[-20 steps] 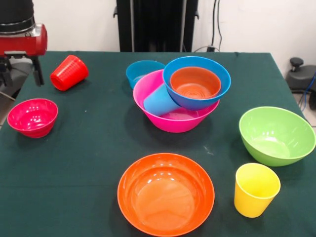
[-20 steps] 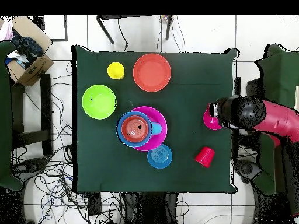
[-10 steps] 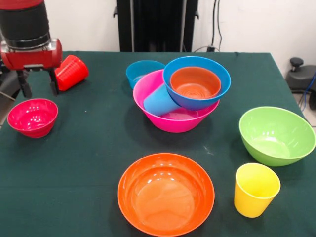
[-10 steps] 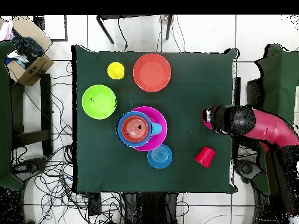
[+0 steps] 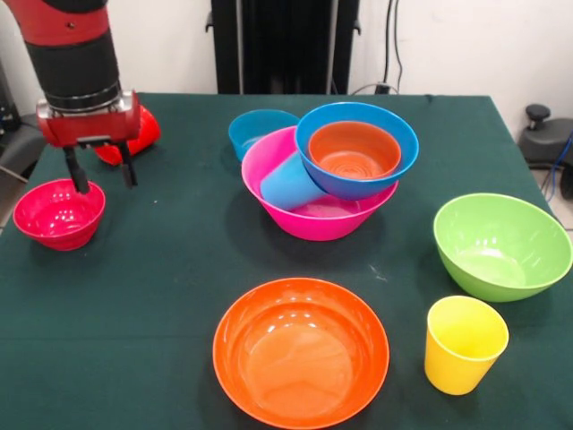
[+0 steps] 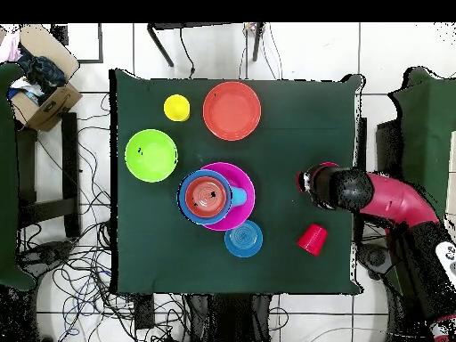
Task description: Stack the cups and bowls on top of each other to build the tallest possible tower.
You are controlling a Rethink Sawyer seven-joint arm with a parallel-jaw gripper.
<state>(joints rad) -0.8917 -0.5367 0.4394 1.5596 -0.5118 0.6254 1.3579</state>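
The jaws (image 5: pixel 100 175) have moved over the rim of the small red bowl (image 5: pixel 59 212).

Desk (image 5: pixel 179 260): covered in dark green cloth.
Wall (image 5: pixel 448 45): plain white, cables hanging down it.
Floor (image 6: pixel 80 258): pale tiles strewn with tangled cables.
Cardboard box (image 6: pixel 40 93): open, just beside the desk's corner.
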